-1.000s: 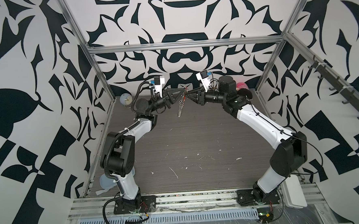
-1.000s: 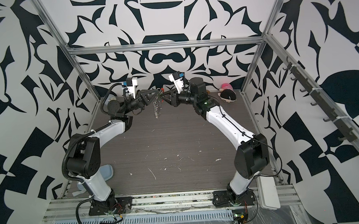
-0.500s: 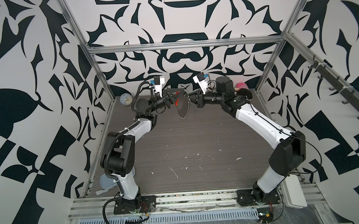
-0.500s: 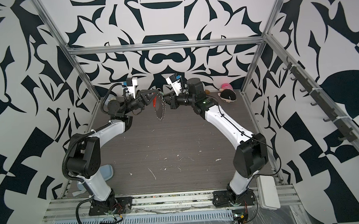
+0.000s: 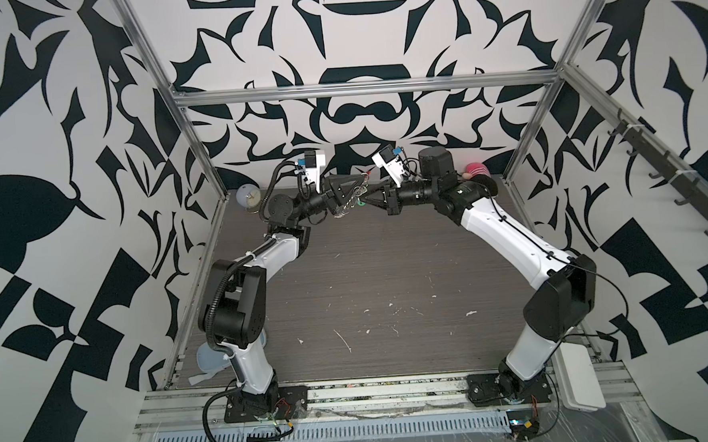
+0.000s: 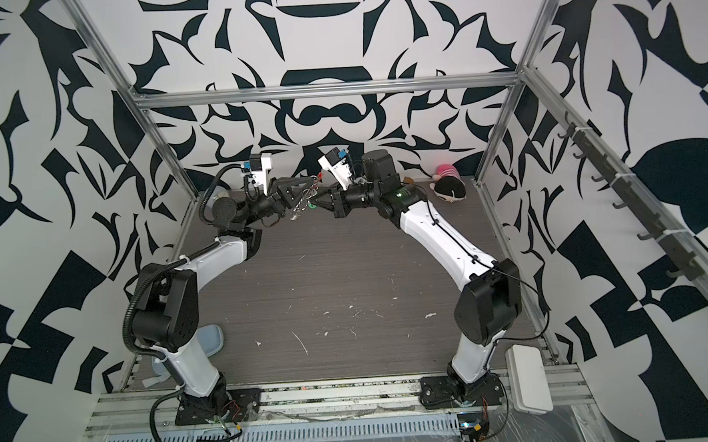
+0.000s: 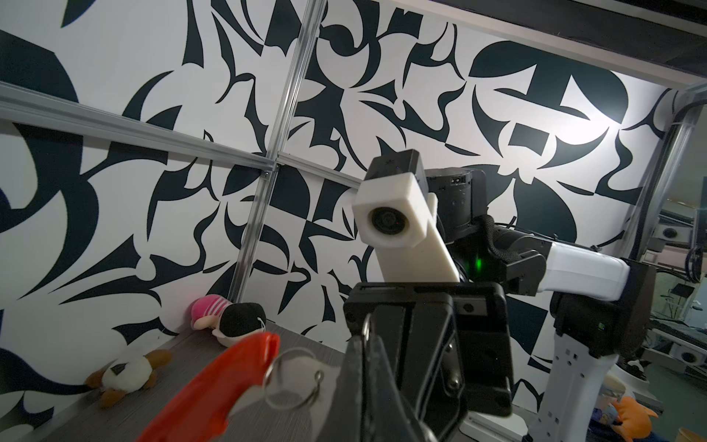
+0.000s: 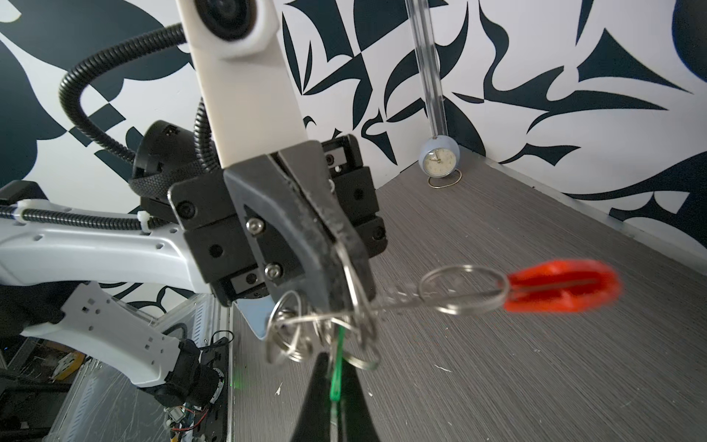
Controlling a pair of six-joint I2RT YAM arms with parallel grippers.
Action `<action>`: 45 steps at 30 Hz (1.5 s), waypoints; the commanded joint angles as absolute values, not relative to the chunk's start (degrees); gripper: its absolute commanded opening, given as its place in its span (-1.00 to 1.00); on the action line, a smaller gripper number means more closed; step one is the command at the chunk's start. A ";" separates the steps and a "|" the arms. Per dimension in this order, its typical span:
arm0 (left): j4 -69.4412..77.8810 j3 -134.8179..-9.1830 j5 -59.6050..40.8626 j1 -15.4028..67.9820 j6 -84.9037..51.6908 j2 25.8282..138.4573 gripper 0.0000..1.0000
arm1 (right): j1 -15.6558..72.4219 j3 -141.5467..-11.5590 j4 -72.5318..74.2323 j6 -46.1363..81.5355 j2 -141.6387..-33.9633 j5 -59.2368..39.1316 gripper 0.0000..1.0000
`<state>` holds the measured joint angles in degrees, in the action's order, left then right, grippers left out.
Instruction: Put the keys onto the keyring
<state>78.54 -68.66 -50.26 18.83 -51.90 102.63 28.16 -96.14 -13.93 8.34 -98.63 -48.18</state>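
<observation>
L end effector [image 8: 336, 268] clamps keyring [image 8: 558, 285], R end effector [image 8: 332, 386] pinches keys [image 8: 338, 367]: align w/ wire, feed slowly.

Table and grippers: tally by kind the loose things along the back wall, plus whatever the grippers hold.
Plush toys: 2
Clock: 1
Keyring, in the left gripper: 1
Keys, in the right gripper: 1
Total: 5
</observation>
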 commanded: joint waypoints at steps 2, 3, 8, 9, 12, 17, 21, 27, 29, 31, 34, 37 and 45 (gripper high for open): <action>82.60 -70.38 -48.69 19.47 -52.40 102.57 -1.00 | 28.22 -92.36 -11.35 10.47 -94.14 -48.04 -0.48; 82.54 -70.31 -48.76 19.47 -52.38 102.47 -1.00 | 27.53 -90.95 -9.78 11.34 -93.00 -47.02 -0.40; 82.59 -70.05 -49.26 19.41 -52.33 102.22 -1.00 | 24.12 -84.46 -5.01 12.84 -86.46 -42.31 -0.25; 82.57 -69.97 -49.26 19.42 -52.32 102.22 -1.00 | 23.79 -84.14 -5.30 12.47 -85.71 -41.83 -0.25; 82.57 -69.96 -49.31 19.40 -52.61 102.22 -1.00 | 23.21 -84.58 -7.20 10.82 -84.23 -40.25 -0.25; 82.59 -69.44 -49.36 19.36 -52.85 101.88 -1.00 | 23.12 -85.67 -5.68 10.70 -83.69 -38.68 -0.32; 82.57 -69.13 -49.45 19.38 -53.19 101.63 -1.00 | 23.12 -87.05 2.57 17.34 -86.53 -42.00 -0.50; 82.62 -69.24 -49.43 19.42 -53.57 101.43 -1.00 | 23.12 -89.33 11.78 26.35 -91.36 -46.56 -0.64; 82.57 -69.23 -49.48 19.42 -53.55 101.42 -1.00 | 23.18 -89.55 12.68 27.19 -91.90 -47.02 -0.67; 82.61 -69.26 -49.52 19.42 -53.62 101.48 -1.00 | 23.20 -89.43 13.20 27.77 -92.10 -47.50 -0.70; 82.57 -69.41 -49.56 19.42 -53.69 101.67 -1.00 | 23.20 -88.59 13.66 27.93 -91.79 -47.95 -0.70; 82.62 -69.52 -49.48 19.41 -53.79 101.88 -1.00 | 23.20 -87.30 14.50 27.93 -90.85 -47.42 -0.70; 82.57 -69.61 -49.53 19.40 -53.79 102.22 -1.00 | 23.20 -87.51 15.10 28.75 -91.06 -48.59 -0.69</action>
<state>78.63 -68.66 -49.76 19.31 -52.97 102.63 22.96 -86.59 11.53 27.51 -93.54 -46.96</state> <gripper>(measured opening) 0.039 0.154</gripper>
